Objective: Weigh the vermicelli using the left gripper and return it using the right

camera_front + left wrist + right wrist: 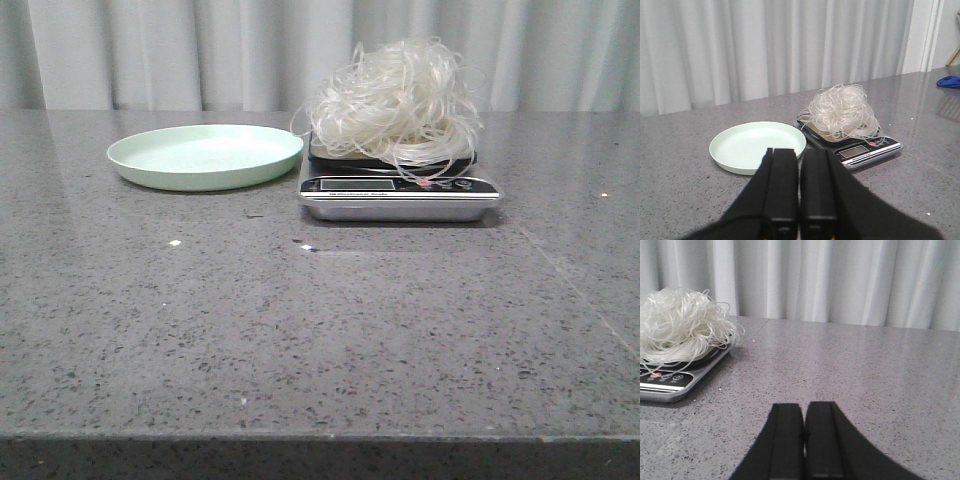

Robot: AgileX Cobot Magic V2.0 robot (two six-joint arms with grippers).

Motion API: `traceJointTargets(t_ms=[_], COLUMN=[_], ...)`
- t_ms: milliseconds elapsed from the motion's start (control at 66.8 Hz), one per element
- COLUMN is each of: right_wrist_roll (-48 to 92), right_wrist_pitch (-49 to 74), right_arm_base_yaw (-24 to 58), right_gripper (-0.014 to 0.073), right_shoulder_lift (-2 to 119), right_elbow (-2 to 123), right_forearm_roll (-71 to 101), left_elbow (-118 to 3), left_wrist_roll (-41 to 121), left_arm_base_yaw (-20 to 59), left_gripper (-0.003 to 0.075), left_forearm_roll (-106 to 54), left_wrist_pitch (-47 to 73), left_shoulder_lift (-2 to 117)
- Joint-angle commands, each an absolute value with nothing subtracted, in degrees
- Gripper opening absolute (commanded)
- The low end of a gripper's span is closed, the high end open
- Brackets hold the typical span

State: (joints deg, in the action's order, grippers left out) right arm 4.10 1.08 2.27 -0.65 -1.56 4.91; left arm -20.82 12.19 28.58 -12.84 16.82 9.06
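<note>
The vermicelli (395, 100) is a fluffy white tangle resting on the kitchen scale (400, 190) at the back of the table. It also shows in the left wrist view (842, 110) and the right wrist view (680, 325). The pale green plate (205, 155) lies empty to the left of the scale. My left gripper (800, 152) is shut and empty, well short of the plate (757, 145). My right gripper (805, 407) is shut and empty, to the right of the scale (675, 382). Neither gripper shows in the front view.
The grey speckled table (320, 330) runs back to a white curtain (200, 50). A few small white crumbs (175, 243) lie on the table in front of the plate. A blue object (949, 82) lies at the far edge in the left wrist view.
</note>
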Motion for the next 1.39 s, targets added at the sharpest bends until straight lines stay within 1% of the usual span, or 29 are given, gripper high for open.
traceJointTargets(t_ms=[0,225,389,434,494,554,599,719,884,1033,1108,1168,1273,1318,1378], right_wrist_roll=[4.7,4.7,3.2,2.6,0.6,-1.7,-2.0,-2.0,-2.0,-2.0,-2.0,-2.0,-2.0,-2.0,-2.0], right_wrist_pitch=[-3.3,-4.2,-11.7,-12.0,-9.5,-2.6,3.9,11.5,8.2,3.1,2.9,4.6,8.0,9.3,11.1], right_arm_base_yaw=[2.3,2.3,2.4,2.4,2.4,2.5,2.5,2.5,2.5,2.5,3.0,4.0,7.3,9.2,11.7], right_gripper=[0.0167,0.0167,0.0167,0.0167,0.0167,0.0167,0.0167,0.0167,0.0167,0.0167,0.0175,0.0203,0.0325,0.0399,0.0459], right_shoulder_lift=[-1.5,-1.5,-1.5,-1.5,-0.8,0.9,4.0,11.5,18.5,20.7,22.3,25.1,31.7,35.2,39.4], right_elbow=[-1.1,-1.1,-0.4,0.6,3.0,6.9,10.5,16.1,17.7,18.0,20.4,23.3,30.6,34.4,39.5], right_forearm_roll=[4.1,4.1,4.4,4.4,4.8,5.1,5.1,5.1,5.1,5.1,5.1,5.1,5.0,5.0,5.0], left_elbow=[-22.3,-22.3,-22.3,-22.3,-22.3,-22.3,-22.3,-22.3,-22.3,-22.3,-22.3,-22.3,-22.3,-22.3,-22.3], left_wrist_roll=[12.2,12.2,12.2,12.2,12.2,12.2,12.2,12.2,12.2,12.2,12.2,12.2,12.2,12.2,12.2], left_arm_base_yaw=[28.6,28.6,28.6,28.6,28.6,28.6,28.6,28.6,28.6,28.6,28.6,28.6,28.6,28.6,28.6], left_gripper=[0.0127,0.0127,0.0127,0.0127,0.0127,0.0127,0.0127,0.0127,0.0127,0.0127,0.0127,0.0127,0.0127,0.0127,0.0127], left_forearm_roll=[-13.1,-13.1,-13.1,-13.1,-13.1,-13.1,-13.1,-13.1,-13.1,-13.1,-13.1,-13.1,-13.1,-13.1,-13.1], left_wrist_pitch=[11.6,10.6,11.0,11.0,11.4,11.6,11.6,11.6,11.6,11.3,11.2,11.0,11.0,11.0,11.0], left_shoulder_lift=[9.7,9.7,9.7,9.7,9.7,9.7,9.7,9.7,9.7,9.7,9.7,9.7,9.7,9.7,9.7])
